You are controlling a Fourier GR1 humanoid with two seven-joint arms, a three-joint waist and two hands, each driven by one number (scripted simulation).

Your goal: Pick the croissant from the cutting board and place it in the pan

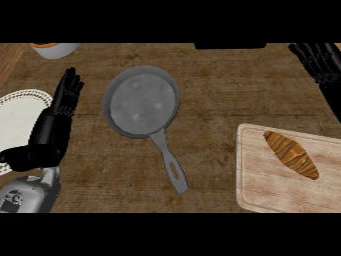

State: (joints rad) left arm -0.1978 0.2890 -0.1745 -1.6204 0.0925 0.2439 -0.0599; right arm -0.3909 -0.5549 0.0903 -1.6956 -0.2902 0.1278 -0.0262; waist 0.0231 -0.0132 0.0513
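The cutting board (pixel 276 187), cut off at the frame's right edge, is found right of the pan (pixel 140 101), with the croissant (pixel 291 154) lying diagonally on it, below the nearer, open-fingered right hand (pixel 326 62); the left hand (pixel 62 107) is noted open left of the pan.

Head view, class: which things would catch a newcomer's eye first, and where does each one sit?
The grey pan lies mid-counter, empty, its handle pointing toward the lower right. The golden croissant rests diagonally on the pale cutting board at lower right. The open left hand shows beside a white plate at the left edge, and the right hand at upper right.
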